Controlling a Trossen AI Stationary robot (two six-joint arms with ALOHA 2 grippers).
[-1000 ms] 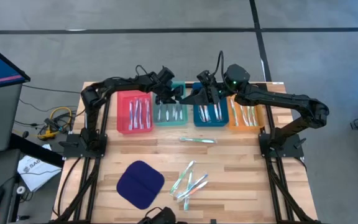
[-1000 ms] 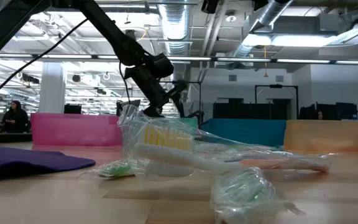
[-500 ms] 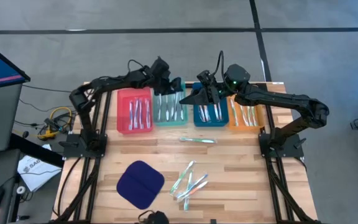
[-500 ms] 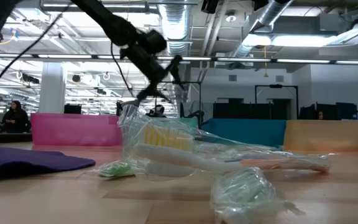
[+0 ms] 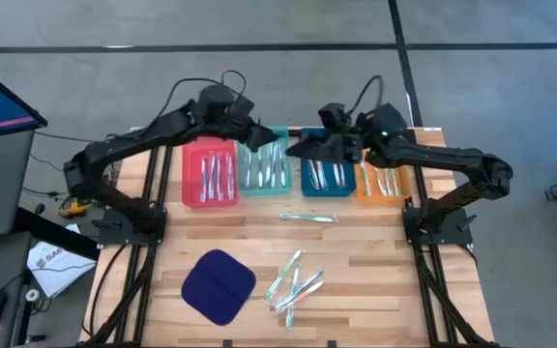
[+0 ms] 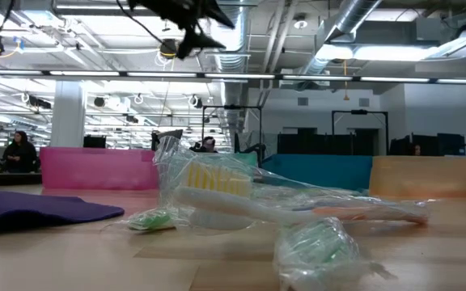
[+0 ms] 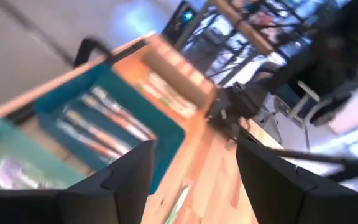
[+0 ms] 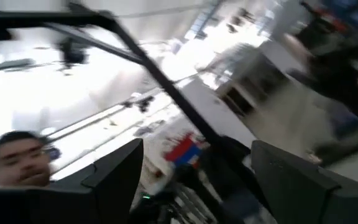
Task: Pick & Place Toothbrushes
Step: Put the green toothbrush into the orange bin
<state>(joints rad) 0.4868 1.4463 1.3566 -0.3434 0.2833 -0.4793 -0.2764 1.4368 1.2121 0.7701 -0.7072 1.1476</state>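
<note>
Four trays stood in a row at the table's (image 5: 375, 309) far edge: red (image 5: 209, 175), teal (image 5: 265, 172), blue (image 5: 327, 177) and orange (image 5: 383, 181), each holding toothbrushes. More toothbrushes (image 5: 294, 281) lay loose near the front, beside a dark blue pad (image 5: 218, 286), one alone (image 5: 307, 218) mid-table. The left gripper (image 5: 252, 137) hung above the teal tray, the right gripper (image 5: 298, 149) above the blue tray; both had fingers spread, holding nothing.

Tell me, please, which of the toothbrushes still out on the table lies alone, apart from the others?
The single toothbrush lying crosswise just in front of the teal tray and blue tray. The other loose toothbrushes form a cluster nearer the table's front edge, beside the dark blue cloth pad.
</note>
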